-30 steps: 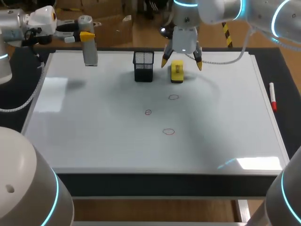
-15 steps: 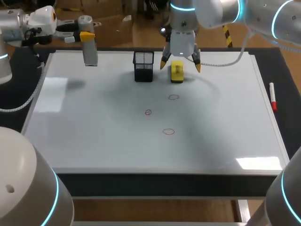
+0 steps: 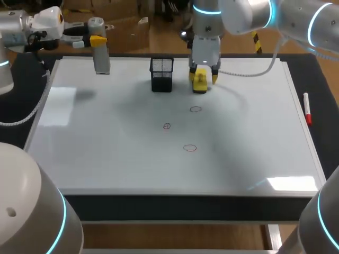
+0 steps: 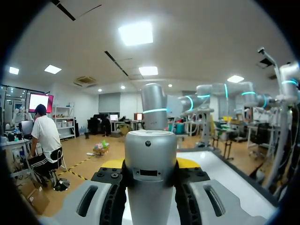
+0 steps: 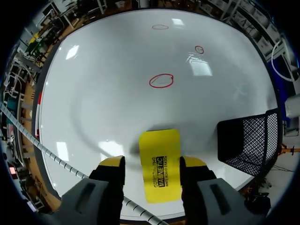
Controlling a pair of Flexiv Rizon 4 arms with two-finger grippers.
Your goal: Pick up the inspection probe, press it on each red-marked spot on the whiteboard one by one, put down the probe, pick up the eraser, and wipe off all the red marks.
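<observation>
Bright overhead light, glare patches on whiteboard (image 3: 106, 159), soft shadows

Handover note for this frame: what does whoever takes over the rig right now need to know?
Left gripper: shut on the probe, held over the far left corner of the whiteboard.
Right gripper: open, down astride the eraser, with a gap on one side.
Done: whether the spots were pressed does not show.
Left: put down the probe, grip the eraser, wipe the three red marks.
</observation>
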